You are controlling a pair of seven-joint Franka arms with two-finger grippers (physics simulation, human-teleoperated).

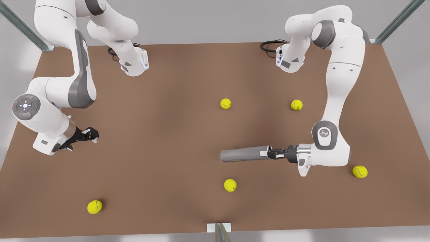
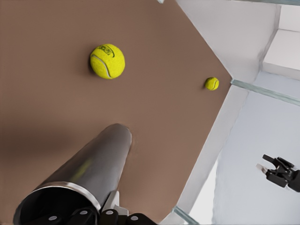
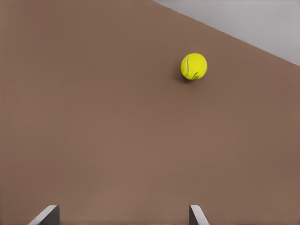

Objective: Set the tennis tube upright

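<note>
Tube [image 1: 243,155]: held level above your counter [image 1: 161,141], silvery rim toward the front view's right | Left claw [image 1: 274,154]: pinching the tube's rim end | Right claw [image 1: 90,134]: spread, at the front view's left, waiting well apart from the tube.

Bare simulated test cell: brown table [image 1: 168,134], grey walls, metal frame posts [image 1: 23,25] (rendered look).

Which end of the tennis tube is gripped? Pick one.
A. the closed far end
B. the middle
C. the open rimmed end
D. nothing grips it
C: the left gripper is shut on the silvery-rimmed open end of the tennis tube, which lies level over the table.
</note>
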